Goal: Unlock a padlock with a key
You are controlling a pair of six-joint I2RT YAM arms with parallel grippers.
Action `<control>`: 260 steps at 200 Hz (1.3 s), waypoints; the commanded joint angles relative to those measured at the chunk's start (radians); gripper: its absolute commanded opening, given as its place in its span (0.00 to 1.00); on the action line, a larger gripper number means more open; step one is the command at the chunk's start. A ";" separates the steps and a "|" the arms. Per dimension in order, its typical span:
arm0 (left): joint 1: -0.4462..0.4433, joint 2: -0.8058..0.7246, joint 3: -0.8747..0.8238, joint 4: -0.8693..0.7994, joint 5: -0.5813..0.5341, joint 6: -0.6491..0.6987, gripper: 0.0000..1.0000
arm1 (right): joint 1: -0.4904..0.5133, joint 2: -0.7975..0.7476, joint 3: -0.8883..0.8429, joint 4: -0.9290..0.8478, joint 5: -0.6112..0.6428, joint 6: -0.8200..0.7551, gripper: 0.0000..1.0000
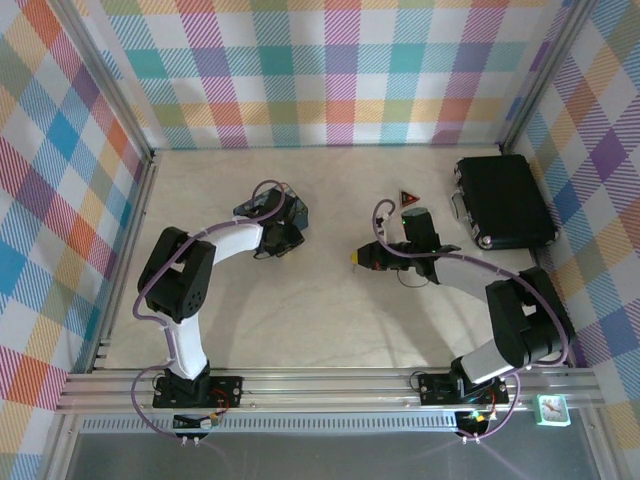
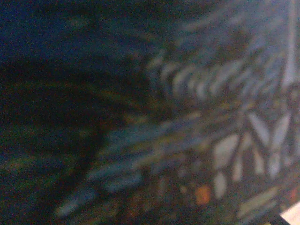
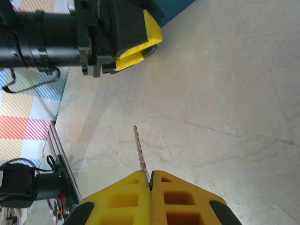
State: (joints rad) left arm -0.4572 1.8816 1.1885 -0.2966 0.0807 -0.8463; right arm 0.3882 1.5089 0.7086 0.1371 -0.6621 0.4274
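the key (image 3: 139, 150), a thin grey blade, stands out of the right gripper (image 3: 151, 178) toward 12 o'clock, leaning slightly to 11. the two yellow fingers are pressed flat together on its lower end, so the jaws are clamped on the key and its tip hangs free above the pale table (image 3: 225, 93).

this close detail comes from the right wrist view. from the top the key is too small to make out. the same wrist view shows the left gripper (image 3: 149, 47) at 11 o'clock, well apart from the key tip. its yellow fingers are nearly together, nipping a tiny dull brassy lump that looks like the padlock (image 3: 151, 51).

the left wrist view gives a blurred, very close look at the blue painted tin (image 2: 187, 117), swirls and pale strokes, with no fingers to be made out.

from above, the left arm (image 1: 235, 240) bends up and round toward 3 o'clock. the right arm (image 1: 500, 320) folds at its elbow and reaches toward 9 o'clock, so the two wrists face each other near the table's middle. a small red triangle piece (image 1: 409, 198) lies at 1 o'clock of the right wrist, and a black case (image 1: 503, 200) lies at 2 o'clock.
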 commanded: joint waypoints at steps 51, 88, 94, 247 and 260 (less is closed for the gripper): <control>0.000 -0.109 0.019 -0.107 0.209 -0.134 0.19 | 0.123 0.144 -0.015 0.243 0.053 0.026 0.00; 0.000 -0.146 -0.008 -0.088 0.202 -0.177 0.19 | 0.182 0.247 0.023 0.359 0.123 0.069 0.00; 0.001 -0.149 -0.006 -0.087 0.202 -0.180 0.19 | 0.193 0.256 0.030 0.362 0.147 0.067 0.00; -0.011 -0.191 -0.070 0.064 0.198 -0.323 0.19 | 0.264 0.396 0.124 0.575 0.231 0.151 0.00; -0.012 -0.191 -0.072 0.066 0.193 -0.323 0.19 | 0.264 0.392 0.123 0.585 0.216 0.160 0.00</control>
State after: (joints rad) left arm -0.4618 1.7344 1.1213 -0.2779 0.2615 -1.1488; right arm 0.6437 1.8957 0.8047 0.6590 -0.4046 0.5655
